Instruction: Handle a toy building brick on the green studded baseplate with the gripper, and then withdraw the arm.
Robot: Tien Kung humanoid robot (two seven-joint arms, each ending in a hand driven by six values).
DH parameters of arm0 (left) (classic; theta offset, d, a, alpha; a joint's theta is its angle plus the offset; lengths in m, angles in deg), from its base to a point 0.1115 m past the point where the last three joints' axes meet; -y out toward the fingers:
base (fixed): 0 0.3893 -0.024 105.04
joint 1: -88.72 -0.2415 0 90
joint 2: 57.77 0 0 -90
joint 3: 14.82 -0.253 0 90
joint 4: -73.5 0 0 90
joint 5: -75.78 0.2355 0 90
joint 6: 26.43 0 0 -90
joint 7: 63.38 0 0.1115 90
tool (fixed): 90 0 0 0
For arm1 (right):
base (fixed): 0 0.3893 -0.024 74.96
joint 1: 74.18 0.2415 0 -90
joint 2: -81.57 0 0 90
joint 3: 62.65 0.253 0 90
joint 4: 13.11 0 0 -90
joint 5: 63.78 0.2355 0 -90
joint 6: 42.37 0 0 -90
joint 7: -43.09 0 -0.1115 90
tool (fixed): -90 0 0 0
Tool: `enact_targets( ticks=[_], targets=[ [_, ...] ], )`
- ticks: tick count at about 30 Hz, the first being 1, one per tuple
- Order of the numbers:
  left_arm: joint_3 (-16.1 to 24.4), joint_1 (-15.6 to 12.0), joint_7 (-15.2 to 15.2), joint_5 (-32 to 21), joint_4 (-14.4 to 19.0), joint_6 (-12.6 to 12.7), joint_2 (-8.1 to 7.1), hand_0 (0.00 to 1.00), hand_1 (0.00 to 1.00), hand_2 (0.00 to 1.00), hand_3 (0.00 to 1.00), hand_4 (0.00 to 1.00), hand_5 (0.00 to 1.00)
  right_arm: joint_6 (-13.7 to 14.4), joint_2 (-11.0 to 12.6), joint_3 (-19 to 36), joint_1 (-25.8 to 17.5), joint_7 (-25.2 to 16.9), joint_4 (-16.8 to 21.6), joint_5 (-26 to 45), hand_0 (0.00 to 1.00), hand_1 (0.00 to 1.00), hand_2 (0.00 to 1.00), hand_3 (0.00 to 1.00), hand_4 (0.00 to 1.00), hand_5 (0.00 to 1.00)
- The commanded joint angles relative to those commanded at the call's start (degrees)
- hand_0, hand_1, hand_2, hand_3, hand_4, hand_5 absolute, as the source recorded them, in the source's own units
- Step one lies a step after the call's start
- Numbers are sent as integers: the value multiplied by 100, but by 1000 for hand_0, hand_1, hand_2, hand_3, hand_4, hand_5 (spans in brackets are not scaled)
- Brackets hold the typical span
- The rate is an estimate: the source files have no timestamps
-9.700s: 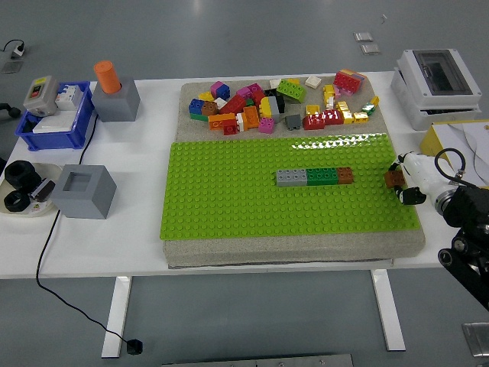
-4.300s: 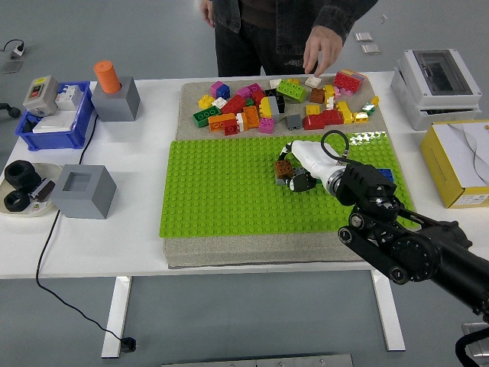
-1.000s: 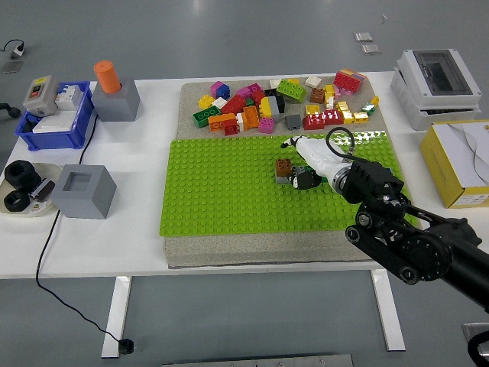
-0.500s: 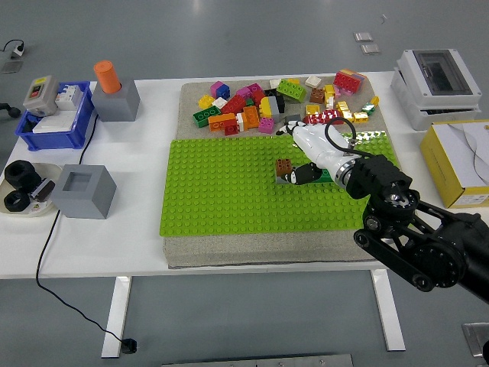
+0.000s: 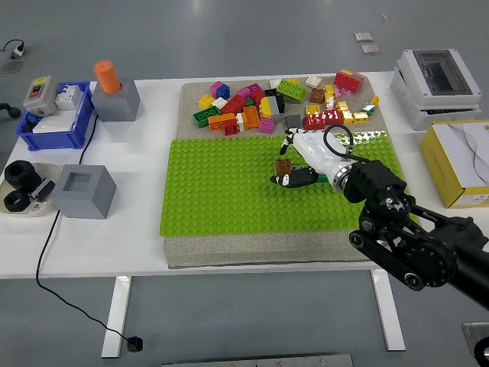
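Right hand point(image 5: 299, 159) fingers loosely spread over the brown brick point(image 5: 283, 165) on the green baseplate point(image 5: 221, 199), gripping nothing

On my screen I see a blue bin point(image 5: 46, 128) at the far left of the white table point(image 5: 137, 229). Near it stand two grey blocks point(image 5: 84, 191), one with an orange peg point(image 5: 108, 76). A yellow box point(image 5: 457, 160) sits on the right.

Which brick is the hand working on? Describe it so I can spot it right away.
Find the green studded baseplate in the middle of the table. Near its centre, at the fingertips of the right hand, sits a small brown brick. It stands apart from the loose pile of bricks behind the plate.
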Motion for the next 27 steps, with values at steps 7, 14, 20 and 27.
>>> enact_targets(
  ticks=[7, 14, 20, 27],
  targets=[
    [4, 7, -7, 2, 0, -1, 11, 656, 642, 614, 624, 684, 235, -4, -19, -26, -20, -2, -77, 54, 839, 846, 922, 604, 812, 503],
    [15, 8, -10, 9, 0, 1, 16, 656, 642, 613, 624, 685, 236, 3, -13, -97, -31, -3, -61, 132, 849, 848, 920, 596, 806, 500],
    [16, 12, -11, 13, 0, 0, 17, 656, 642, 614, 625, 687, 237, 11, -17, -140, -37, -16, -146, 196, 848, 847, 918, 593, 804, 499],
    [12, 10, -11, 10, 0, 0, 21, 656, 642, 614, 625, 688, 238, 17, -23, -163, -58, -30, -235, 238, 850, 847, 915, 592, 802, 498]
  ],
)
